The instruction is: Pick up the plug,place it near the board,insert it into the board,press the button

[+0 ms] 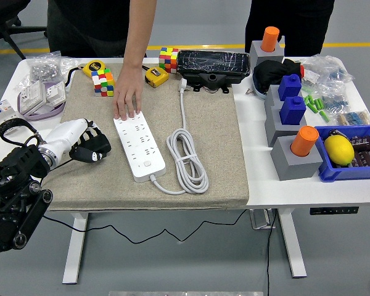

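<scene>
White power strip, pinned by a person's hand, lies beside the left hand, curled, empty.

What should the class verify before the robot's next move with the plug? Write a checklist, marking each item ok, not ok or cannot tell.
1. Plug is at the left robot hand: ok; firm grip: cannot tell.
2. Power strip lies flat on the mat: ok.
3. Strip is held steady: ok, a person's hand presses its far end.
4. Sockets near the middle of the strip are free: ok.
5. Person's hand is clear of the insertion area: not ok, it rests on the strip.
6. White cable is clear of the plug's path: ok, coiled right of the strip.
</scene>
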